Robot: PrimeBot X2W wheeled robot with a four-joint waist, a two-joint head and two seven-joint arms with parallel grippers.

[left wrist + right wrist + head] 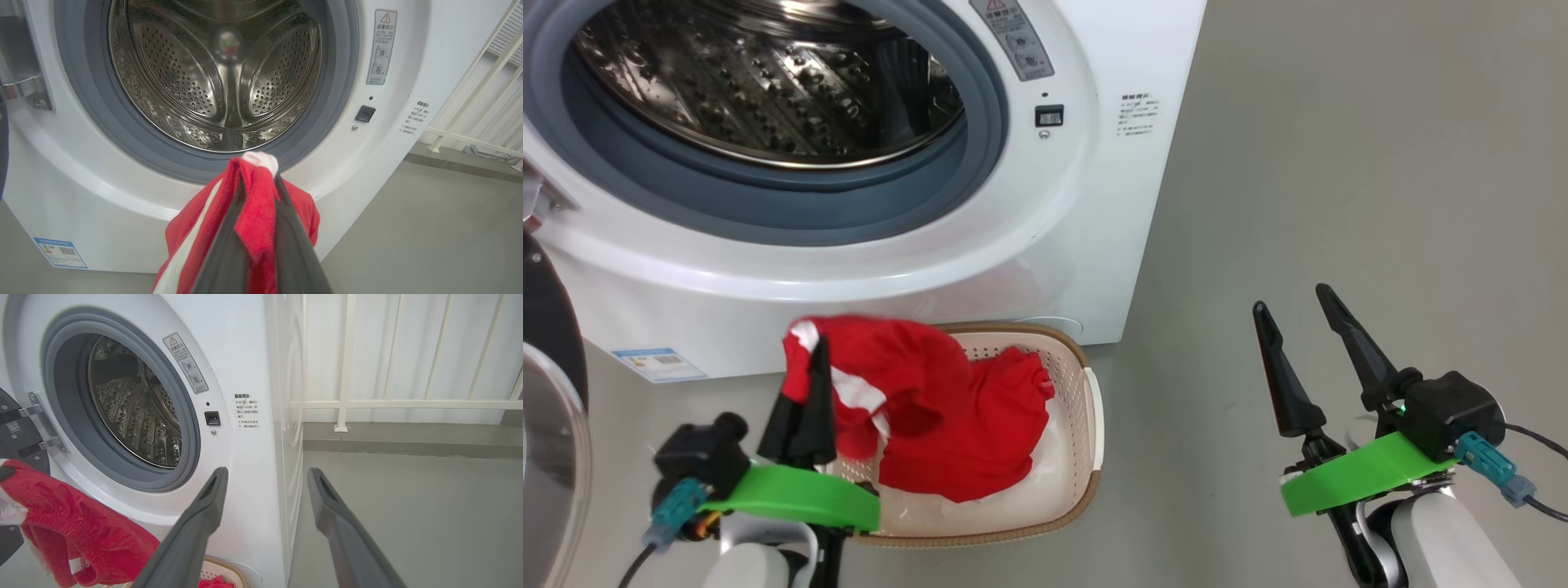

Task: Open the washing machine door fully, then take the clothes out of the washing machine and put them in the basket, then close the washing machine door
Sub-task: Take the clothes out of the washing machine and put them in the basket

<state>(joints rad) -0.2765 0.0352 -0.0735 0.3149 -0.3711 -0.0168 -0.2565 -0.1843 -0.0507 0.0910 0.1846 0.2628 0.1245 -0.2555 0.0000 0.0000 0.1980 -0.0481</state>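
The washing machine (1086,204) (81,196) (245,375) stands open, its steel drum (768,82) (212,73) bare inside. The washing machine door (547,392) (16,428) hangs swung out at the left. My left gripper (818,347) (259,179) is shut on a fold of the red clothes (915,392) (257,220) (73,535), held above the basket (1090,408) (220,567); the rest of the fabric drapes down into it. My right gripper (1290,298) (265,473) hangs open over the floor, right of the basket, with nothing between its fingers.
The basket stands on the grey floor (1339,163) right against the machine's front. A white railing (388,404) (482,81) runs along the wall to the machine's right. A blue label (658,363) (61,252) sits low on the machine's front.
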